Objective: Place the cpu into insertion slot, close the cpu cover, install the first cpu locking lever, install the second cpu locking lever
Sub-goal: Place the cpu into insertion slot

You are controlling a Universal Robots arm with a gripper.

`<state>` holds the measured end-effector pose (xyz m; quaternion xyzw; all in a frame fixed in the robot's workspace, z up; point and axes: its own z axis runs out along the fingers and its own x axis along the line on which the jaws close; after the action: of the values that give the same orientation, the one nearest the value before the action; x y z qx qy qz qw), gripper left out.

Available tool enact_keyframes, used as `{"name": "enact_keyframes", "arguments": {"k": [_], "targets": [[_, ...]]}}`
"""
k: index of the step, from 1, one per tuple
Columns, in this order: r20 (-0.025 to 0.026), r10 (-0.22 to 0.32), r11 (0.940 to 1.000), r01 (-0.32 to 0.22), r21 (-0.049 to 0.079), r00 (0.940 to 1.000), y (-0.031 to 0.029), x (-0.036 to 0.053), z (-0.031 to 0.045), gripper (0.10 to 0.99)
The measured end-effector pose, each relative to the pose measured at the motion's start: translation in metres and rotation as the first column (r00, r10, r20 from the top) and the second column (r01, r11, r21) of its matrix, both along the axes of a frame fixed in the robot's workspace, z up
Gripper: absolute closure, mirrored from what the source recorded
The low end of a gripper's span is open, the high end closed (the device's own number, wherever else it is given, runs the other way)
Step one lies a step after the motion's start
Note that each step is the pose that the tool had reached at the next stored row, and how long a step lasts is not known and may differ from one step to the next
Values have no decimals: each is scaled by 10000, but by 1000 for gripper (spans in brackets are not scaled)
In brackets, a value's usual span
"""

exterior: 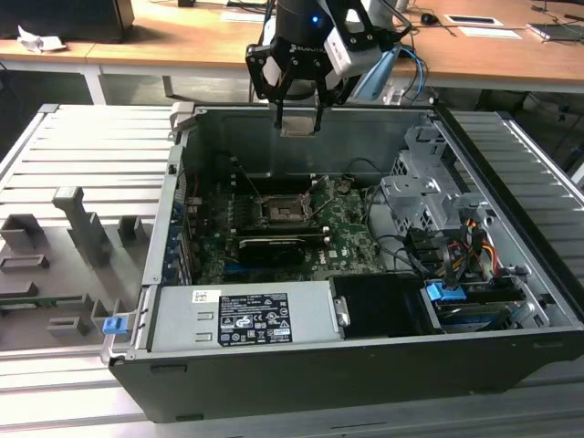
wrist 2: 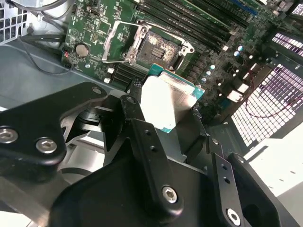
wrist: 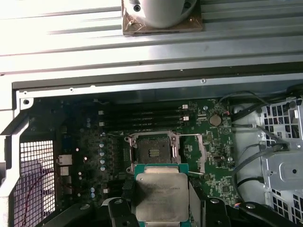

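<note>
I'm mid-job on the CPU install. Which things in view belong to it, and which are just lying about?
For the job:
- gripper, shut on the cpu, above the open case
- insertion slot, empty
- cpu cover, swung open beside the slot

Lying about:
- expansion card
- memory slots
- power supply
- coin cell

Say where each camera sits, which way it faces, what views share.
Exterior view: off the arm, looking down into the open computer case; the gripper hangs near its far wall.
First wrist view: on the arm, facing down at the circuit board; gripper parts flank the held chip.
Second wrist view: on the arm, looking along a finger toward the board.
Shared: both wrist views show the chip apart from the open socket.
</note>
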<state>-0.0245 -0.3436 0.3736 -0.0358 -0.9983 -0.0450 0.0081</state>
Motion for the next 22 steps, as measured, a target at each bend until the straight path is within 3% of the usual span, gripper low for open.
{"name": "enact_keyframes", "arguments": {"k": [16,22], "targets": [[0,-127,9999,127,-4,9999,0,0,-19,549],[0,-1016,9948,1016,-10,9948,0,0,-37,549]]}}
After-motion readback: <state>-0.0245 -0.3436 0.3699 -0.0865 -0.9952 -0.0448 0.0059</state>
